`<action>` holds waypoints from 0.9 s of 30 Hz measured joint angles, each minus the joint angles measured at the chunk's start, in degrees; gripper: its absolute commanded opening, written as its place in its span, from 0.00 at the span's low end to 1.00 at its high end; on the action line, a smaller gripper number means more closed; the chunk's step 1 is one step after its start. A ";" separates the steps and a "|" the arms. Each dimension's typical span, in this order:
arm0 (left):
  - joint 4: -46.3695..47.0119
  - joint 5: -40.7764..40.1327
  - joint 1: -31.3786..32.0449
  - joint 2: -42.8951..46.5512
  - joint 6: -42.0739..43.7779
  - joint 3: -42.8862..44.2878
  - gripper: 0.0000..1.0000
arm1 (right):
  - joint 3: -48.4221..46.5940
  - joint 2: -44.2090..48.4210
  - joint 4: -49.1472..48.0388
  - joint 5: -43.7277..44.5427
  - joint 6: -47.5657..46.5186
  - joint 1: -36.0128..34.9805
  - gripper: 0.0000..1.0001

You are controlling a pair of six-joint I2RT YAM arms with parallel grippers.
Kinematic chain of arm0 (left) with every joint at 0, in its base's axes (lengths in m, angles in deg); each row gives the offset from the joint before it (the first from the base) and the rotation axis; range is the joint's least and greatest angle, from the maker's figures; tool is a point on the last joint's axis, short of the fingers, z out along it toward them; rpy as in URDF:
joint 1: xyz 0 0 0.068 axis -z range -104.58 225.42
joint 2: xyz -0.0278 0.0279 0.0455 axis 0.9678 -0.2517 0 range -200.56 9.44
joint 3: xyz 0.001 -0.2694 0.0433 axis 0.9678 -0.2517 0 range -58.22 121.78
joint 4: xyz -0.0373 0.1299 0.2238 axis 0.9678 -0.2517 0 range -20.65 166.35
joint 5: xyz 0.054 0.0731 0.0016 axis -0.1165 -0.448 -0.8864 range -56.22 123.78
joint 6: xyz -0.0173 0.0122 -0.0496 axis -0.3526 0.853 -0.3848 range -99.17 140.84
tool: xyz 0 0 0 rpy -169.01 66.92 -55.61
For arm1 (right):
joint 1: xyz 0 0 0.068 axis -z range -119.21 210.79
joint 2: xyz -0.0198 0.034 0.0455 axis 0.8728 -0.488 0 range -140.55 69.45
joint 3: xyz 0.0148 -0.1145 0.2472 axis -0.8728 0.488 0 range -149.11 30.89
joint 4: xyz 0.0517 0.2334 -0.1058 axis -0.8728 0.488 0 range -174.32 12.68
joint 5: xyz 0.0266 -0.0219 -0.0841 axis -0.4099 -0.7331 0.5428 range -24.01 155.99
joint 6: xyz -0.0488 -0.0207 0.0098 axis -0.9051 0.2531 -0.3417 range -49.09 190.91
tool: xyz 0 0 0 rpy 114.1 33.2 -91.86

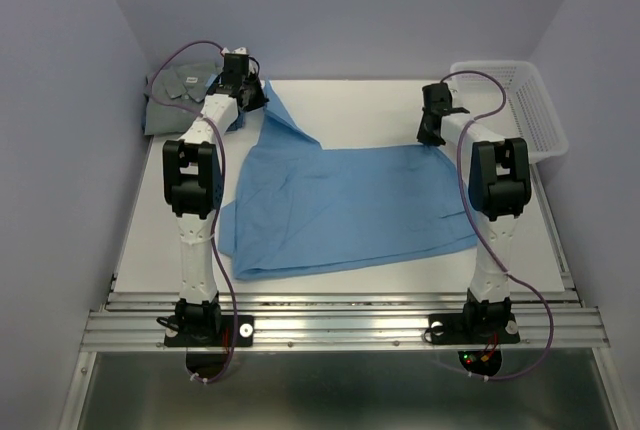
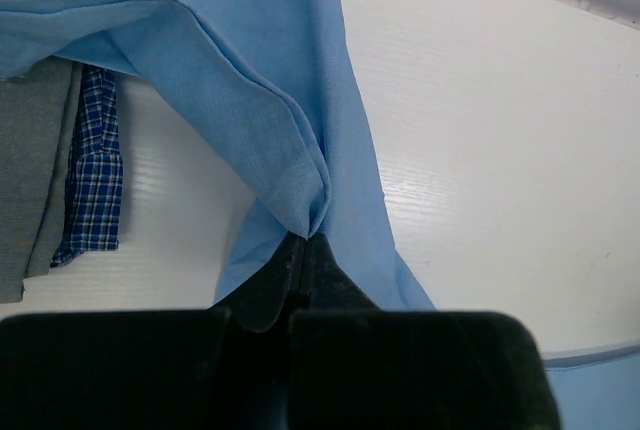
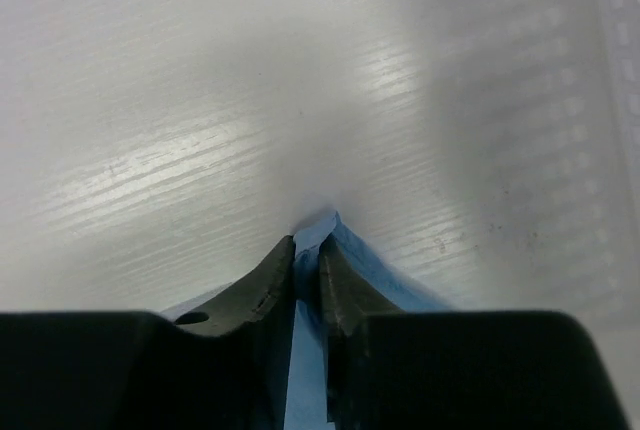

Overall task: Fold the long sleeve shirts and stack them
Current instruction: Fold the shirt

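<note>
The light blue shirt (image 1: 340, 205) lies spread across the middle of the white table. My left gripper (image 1: 250, 95) is shut on its far left part, and the pinched cloth (image 2: 300, 140) hangs in a fold from the jaws (image 2: 305, 240). My right gripper (image 1: 432, 130) is shut on the shirt's far right corner (image 3: 318, 230) just above the table. The grey-green shirt (image 1: 180, 90) lies folded at the far left corner, its white neck label up. Its edge shows in the left wrist view (image 2: 30, 170).
A white mesh basket (image 1: 520, 110) stands at the far right edge. A blue checked cloth (image 2: 92, 170) lies beside the grey-green shirt. The table's front edge is a metal rail (image 1: 340, 325) by the arm bases.
</note>
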 measured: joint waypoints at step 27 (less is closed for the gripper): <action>0.87 -3.54 2.56 60.00 -9.57 -50.93 0.00 | 30.27 28.76 -16.13 -10.95 -6.36 0.04 0.02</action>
